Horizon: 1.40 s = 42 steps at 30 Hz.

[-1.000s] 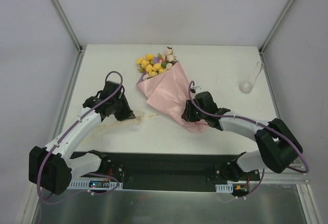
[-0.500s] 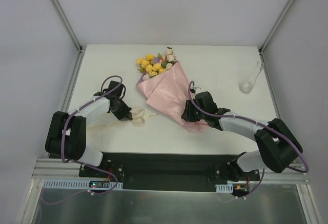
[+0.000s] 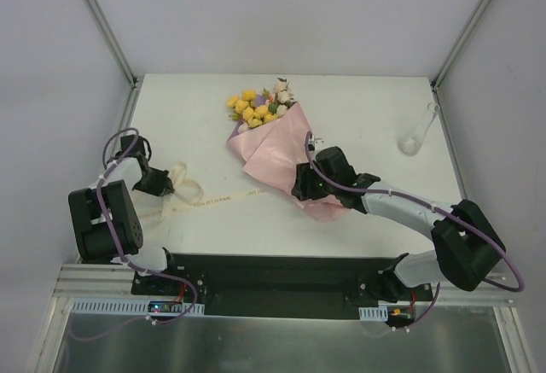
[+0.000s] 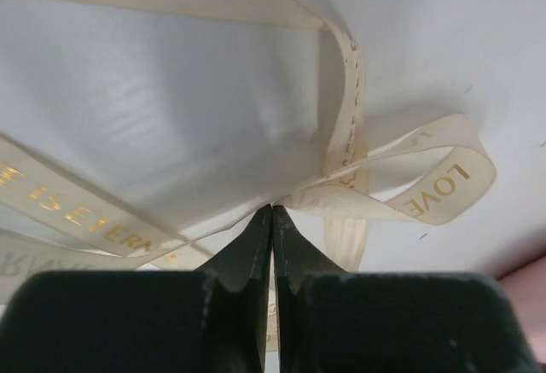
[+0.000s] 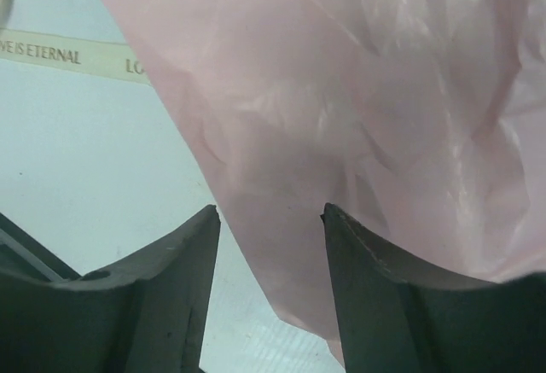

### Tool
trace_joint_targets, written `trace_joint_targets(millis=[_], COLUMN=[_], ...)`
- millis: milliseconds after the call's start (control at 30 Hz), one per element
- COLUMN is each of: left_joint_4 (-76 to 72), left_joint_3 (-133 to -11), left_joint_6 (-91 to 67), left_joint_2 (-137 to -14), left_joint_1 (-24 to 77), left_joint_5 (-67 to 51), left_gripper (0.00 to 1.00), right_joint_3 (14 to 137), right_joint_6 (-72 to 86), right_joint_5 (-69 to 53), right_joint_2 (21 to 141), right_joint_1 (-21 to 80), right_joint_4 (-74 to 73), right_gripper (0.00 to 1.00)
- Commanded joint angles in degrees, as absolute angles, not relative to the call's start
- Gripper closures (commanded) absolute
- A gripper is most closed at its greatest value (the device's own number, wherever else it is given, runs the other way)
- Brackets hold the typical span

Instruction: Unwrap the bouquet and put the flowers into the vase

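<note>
The left gripper [image 3: 159, 183] has swung from the middle-left of the table [image 3: 367, 104] out to the 9 o'clock edge. It stays clamped flat on the cream ribbon [image 3: 207, 202], which the wrist view shows pinched right at the closed fingertips. A second ago the ribbon lay bunched near that gripper. Now it trails in a loose line from 9 o'clock toward the foot of the bouquet [image 3: 277, 147], so the tie looks undone, though its far end slips behind the pink paper [image 5: 358, 117] and may not be fully clear. The right gripper [image 3: 299, 185] has crept slightly up the wrapper's narrow end, at about 5 o'clock. Its jaws have widened and now stand parted astride the paper without visibly squeezing it. The bouquet has not shifted: it still lies centre-table, with the flowers [image 3: 254, 107] at 12 o'clock still inside the wrap. The vase [image 3: 415, 134] still stands alone at 2 o'clock. Peeling the paper open looks like the next job.
</note>
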<state>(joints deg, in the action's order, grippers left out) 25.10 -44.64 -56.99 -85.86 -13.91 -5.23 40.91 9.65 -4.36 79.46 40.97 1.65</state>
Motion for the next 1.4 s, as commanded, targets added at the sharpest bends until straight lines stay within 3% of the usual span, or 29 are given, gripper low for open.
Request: trace_joint_targets(millis=[0, 67, 133, 167, 200, 233, 267, 400, 600, 700, 833, 933, 1100, 1267, 1367], left_joint_4=[26.72, 26.72, 26.72, 26.72, 26.72, 26.81, 26.81, 24.98, 15.23, 6.87, 1.76, 1.41, 1.93, 6.59, 8.87], left_joint_3=[-51.75, -53.34, -53.0, -52.39, -52.03, -51.6, -50.37, -46.5, -41.58, -39.9, -40.95, -42.27, -39.82, -36.48, -36.73], left_joint_6=[-52.49, -50.63, -49.66, -48.27, -47.47, -46.59, -45.1, -41.76, -40.07, -42.54, -44.56, -44.82, -48.69, -48.78, -46.42], left_joint_2=[-84.64, -84.29, -83.24, -81.58, -80.43, -79.2, -76.32, -68.13, -67.14, -72.67, -83.46, -87.79, -88.77, -87.11, -84.21], left_joint_1=[-19.15, -19.25, -19.34, -19.07, -18.81, -17.68, -16.97, -8.9, 13.93, 18.96, 19.34, 18.99, 14.95, 2.32, -1.57], left_joint_5=[-3.59, -6.93, -8.87, -10.01, -10.19, -10.11, -9.67, -11.15, -23.08, -25.31, -28.91, -27.87, -24.52, -22.33, -21.18], left_gripper=[1.0, 0.91, 0.63, 0.54, 0.35, 0.22, 0.17, 0.19, 0.45, 0.57, 0.7, 0.74, 0.84, 0.86, 0.79], right_joint_3=[48.76, 50.62, 52.29, 52.56, 52.65, 52.82, 52.82, 54.66, 55.64, 54.67, 53.44, 52.91, 52.47, 54.13, 55.8], right_joint_6=[4.14, 2.03, 1.15, 0.97, 0.53, 0.35, 0.44, -3.51, -5.18, -4.57, -3.96, -3.87, -3.96, -4.74, -7.02], right_joint_5=[-1.85, -1.67, -1.32, -1.32, -1.49, -2.1, -2.54, -1.59, 2.02, 2.72, 4.12, 5.53, 6.85, 5.37, 4.92], right_joint_2=[76.91, 77.25, 77.34, 77.26, 77.08, 76.99, 76.73, 78.13, 76.65, 74.45, 71.64, 70.23, 69.08, 71.54, 74.79], right_joint_1=[42.62, 42.8, 42.89, 42.8, 42.8, 42.89, 42.8, 44.29, 44.65, 44.65, 44.65, 44.65, 44.65, 44.65, 45.52], right_joint_4=[-5.44, -9.13, -11.67, -12.21, -12.56, -13.18, -13.36, -16.16, -19.34, -19.86, -20.65, -21.44, -22.15, -21.8, -21.88], right_gripper=[0.36, 0.31, 0.27, 0.25, 0.24, 0.23, 0.21, 0.2, 0.19, 0.18, 0.17, 0.16, 0.16, 0.15, 0.13])
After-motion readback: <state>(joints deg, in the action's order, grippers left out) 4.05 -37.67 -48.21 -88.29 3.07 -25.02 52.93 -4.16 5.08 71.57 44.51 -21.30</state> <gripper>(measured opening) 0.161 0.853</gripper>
